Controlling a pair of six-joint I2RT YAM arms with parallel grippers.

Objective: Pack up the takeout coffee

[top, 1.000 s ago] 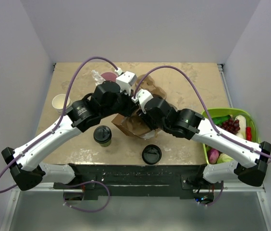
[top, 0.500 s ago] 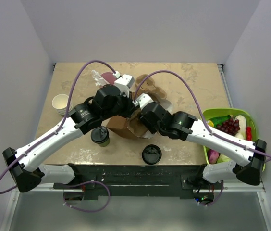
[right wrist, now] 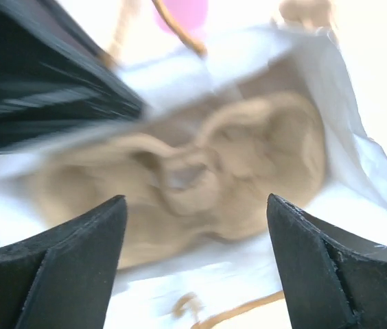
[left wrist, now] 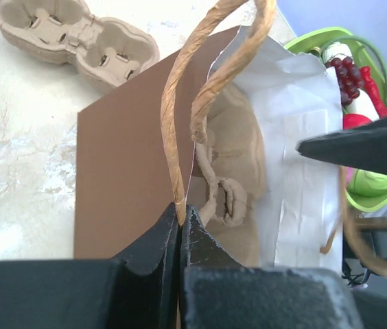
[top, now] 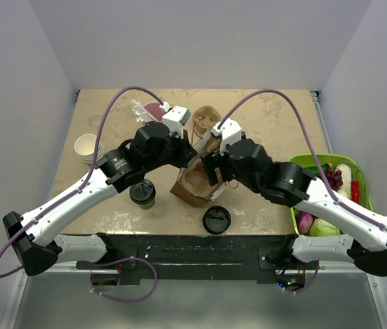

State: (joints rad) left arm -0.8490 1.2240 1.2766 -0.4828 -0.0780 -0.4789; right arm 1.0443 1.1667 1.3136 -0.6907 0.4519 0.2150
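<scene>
The takeout coffee (top: 142, 192), an olive-green cup with a black lid, stands on the table left of the brown paper bag (top: 195, 184). My left gripper (left wrist: 181, 209) is shut on the bag's paper twine handle (left wrist: 174, 103) and holds that side up. It sits at the bag's left edge in the top view (top: 191, 156). My right gripper (right wrist: 193, 199) is open and empty just above the bag's open mouth (top: 211, 168). A pulp cup carrier (left wrist: 238, 171) lies inside the bag, blurred in the right wrist view (right wrist: 200, 178).
A second pulp carrier (top: 207, 120) lies behind the bag. A loose black lid (top: 216, 219) lies near the front edge. A stack of lidless cups (top: 87, 147) stands at the left, and a pink tumbler (top: 156, 110) at the back. A green basket (top: 358, 171) of produce sits at the right.
The right gripper has opened wider and now hangs over the bag's mouth. The bag has turned more upright and open. The left gripper has kept its hold on the handle.
</scene>
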